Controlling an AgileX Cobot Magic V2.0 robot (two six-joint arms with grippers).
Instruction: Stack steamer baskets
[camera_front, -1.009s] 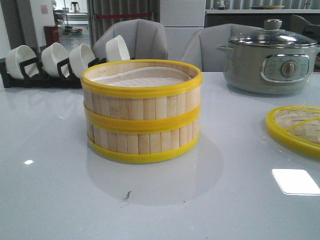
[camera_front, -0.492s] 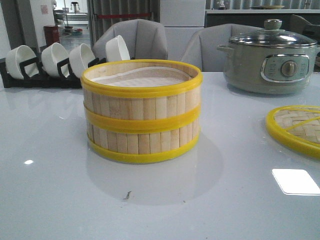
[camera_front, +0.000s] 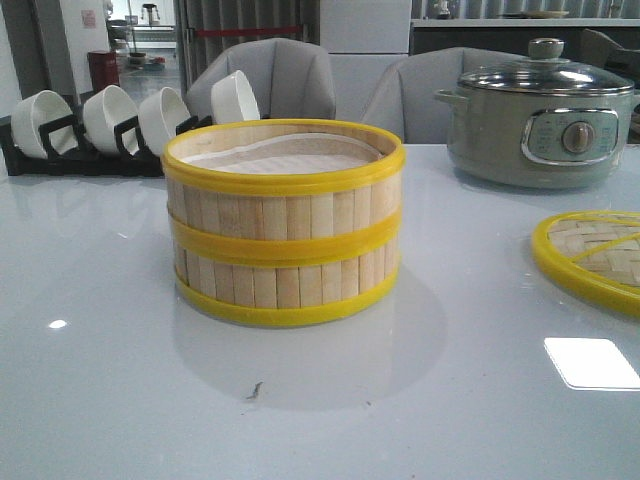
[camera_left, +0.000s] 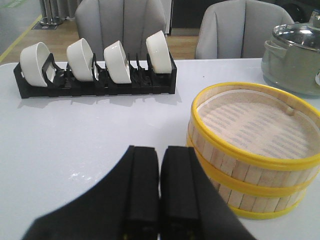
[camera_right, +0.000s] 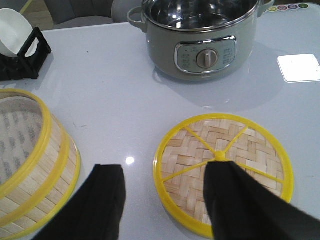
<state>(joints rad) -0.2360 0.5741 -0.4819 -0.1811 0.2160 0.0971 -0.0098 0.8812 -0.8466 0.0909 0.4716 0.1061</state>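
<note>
Left gripper (camera_left: 159, 187) was closed on nothing, beside the steamer baskets (camera_front: 284, 222); right gripper (camera_right: 162, 200) stood open above the woven lid (camera_right: 224, 170) | nothing shifted since a second earlier | baskets stacked squarely mid-table (camera_front: 110, 400), pale slats, yellow rims, white liner visible.

The woven lid (camera_front: 590, 258) runs off the front view's right edge; the lower basket's (camera_front: 285, 285) inside is hidden.

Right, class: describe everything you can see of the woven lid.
The lid is a flat round disc of pale woven bamboo inside a yellow rim, with yellow spokes meeting at a small central knob. It lies flat on the white table, in front of the grey pot, apart from the baskets. Nothing touches it; the open right gripper hovers above.
</note>
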